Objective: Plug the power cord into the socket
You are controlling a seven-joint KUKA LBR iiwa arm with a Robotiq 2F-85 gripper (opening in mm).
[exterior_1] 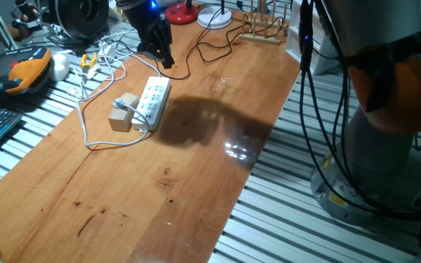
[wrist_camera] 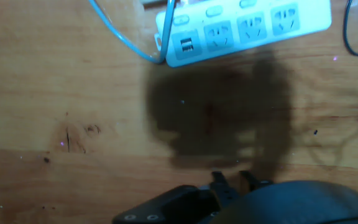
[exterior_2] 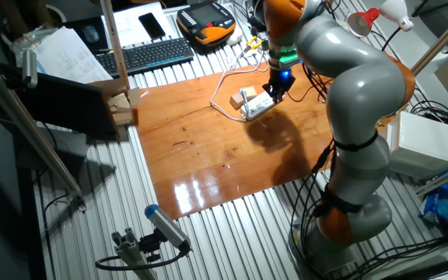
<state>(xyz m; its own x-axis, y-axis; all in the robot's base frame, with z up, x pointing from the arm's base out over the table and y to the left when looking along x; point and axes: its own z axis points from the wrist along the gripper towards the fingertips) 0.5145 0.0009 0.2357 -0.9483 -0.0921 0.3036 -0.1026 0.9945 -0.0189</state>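
The white socket strip lies on the wooden table, with dark outlet holes facing up. It also shows in the other fixed view and at the top of the hand view. The pale power cord loops on the table left of the strip and runs past its end in the hand view. I cannot make out its plug. My black gripper hovers above the table by the strip's far end. Its fingertips sit close together with nothing seen between them.
One small tan block touches the strip's left side. Thin black cables cross the far table. A keyboard, an orange-black pendant and a wooden rack stand around the table's far end.
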